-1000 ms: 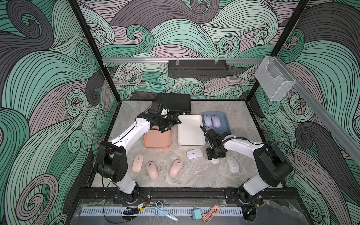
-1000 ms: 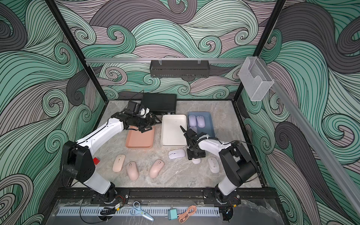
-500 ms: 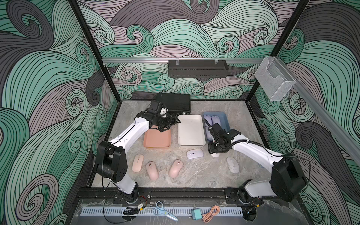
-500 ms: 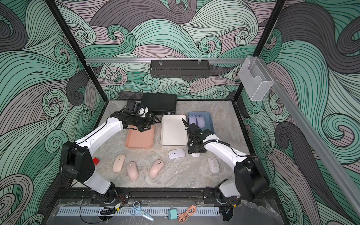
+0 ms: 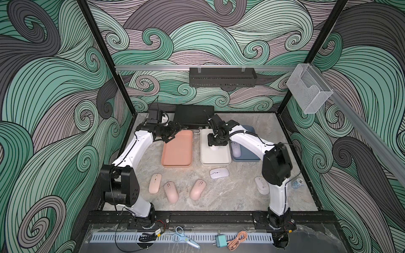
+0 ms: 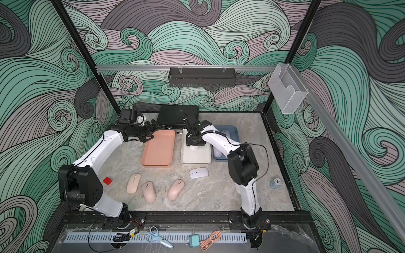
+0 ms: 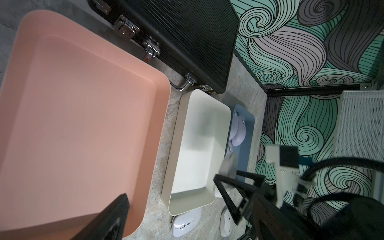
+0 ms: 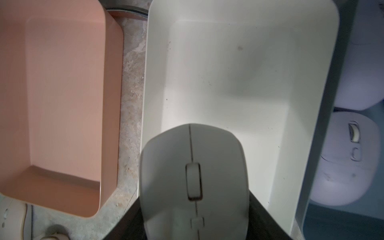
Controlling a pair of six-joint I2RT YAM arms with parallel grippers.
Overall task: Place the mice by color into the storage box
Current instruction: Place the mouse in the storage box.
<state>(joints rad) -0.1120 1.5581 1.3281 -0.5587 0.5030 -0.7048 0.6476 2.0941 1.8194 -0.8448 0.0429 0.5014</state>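
Toward the back of the worktop [image 5: 219, 201], three trays in a row: white tray [image 5: 215, 157] in the middle, salmon-pink tray [image 5: 177, 151] on its left-arm side across a strip of bare stone, slate-blue tray [image 5: 248, 156] just beside it on the right-arm side. Behind the white tray, close to its back rim, a black latched case [image 5: 194, 114]. In front of the white tray, wide open worktop down to the front rail, broken only by loose mice. Bare floor all over the salmon-pink tray and in the white tray's back half.

Counted: three pink mice [image 5: 171, 192] in a loose row in front of the white tray toward the left-arm side, all apart. Three whitish mice: held whitish mouse [image 8: 193, 178] over the white tray; loose whitish mouse [image 5: 219, 173] just in front of its front rim; third whitish mouse [image 5: 262, 186] farther front, beside the right arm's elbow. Lavender mice [image 6: 218, 153] in the slate-blue tray: two showing past the right arm, full count there not to be told.

Right hand [image 5: 215, 145] above the white tray, fingers [image 8: 264, 222] partly apart and clamped on the sides of the held whitish mouse, wheel end toward the back rim; not touching the tray floor. Left hand [image 6: 155, 132] at the salmon-pink tray's back corner farthest from the white tray, spread wide, holding nothing.
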